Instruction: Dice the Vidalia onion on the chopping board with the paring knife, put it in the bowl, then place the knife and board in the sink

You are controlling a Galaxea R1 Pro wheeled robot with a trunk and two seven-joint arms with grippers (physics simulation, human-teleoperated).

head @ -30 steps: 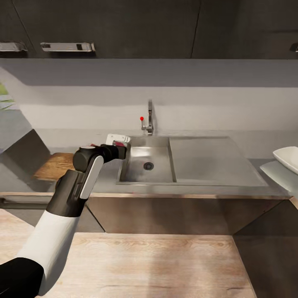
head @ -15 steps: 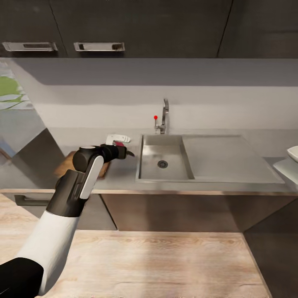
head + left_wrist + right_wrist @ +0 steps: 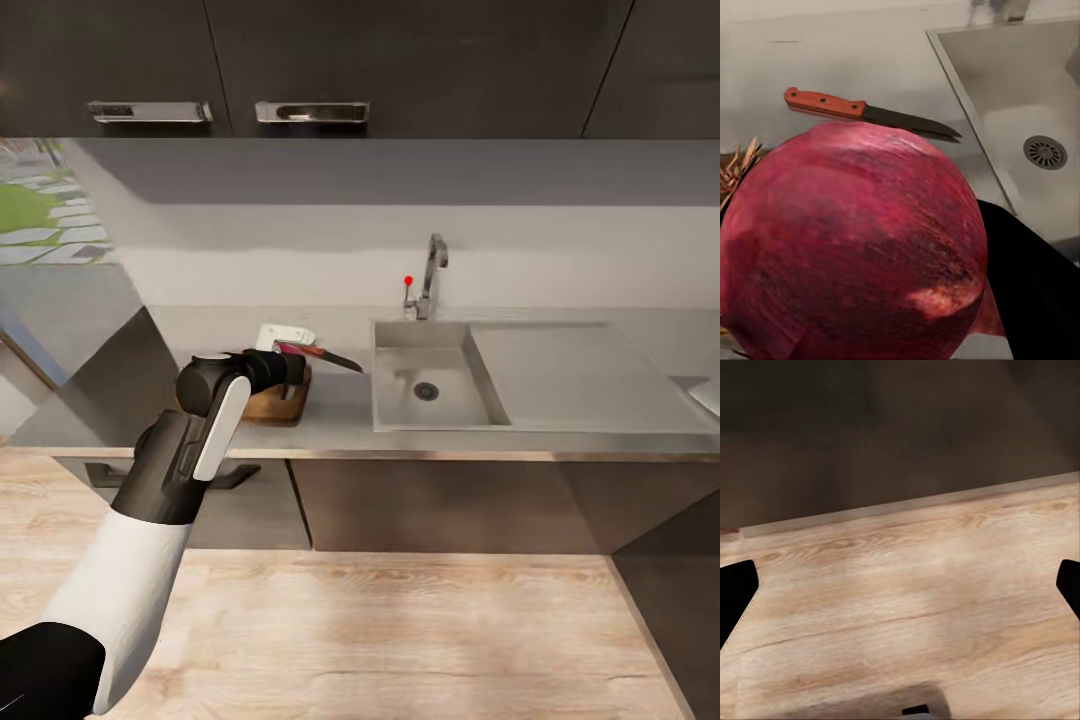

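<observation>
The left gripper (image 3: 292,350) was clamped on the onion (image 3: 855,240), carrying it over the countertop (image 3: 340,410) toward the chopping board (image 3: 272,405), paring knife (image 3: 866,112) beside the sink (image 3: 440,375); right gripper (image 3: 900,585) hung open, so next up, I'd guess, setting it on the board.

We see the grey worktop (image 3: 340,415) bearing the chopping board (image 3: 272,404) and paring knife (image 3: 866,113), both beside the sink (image 3: 440,375).

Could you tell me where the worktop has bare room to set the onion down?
Free: the drainboard right of the basin, and the countertop strip before the sink. Crowded: around the chopping board, where the left tool and paring knife are.
</observation>
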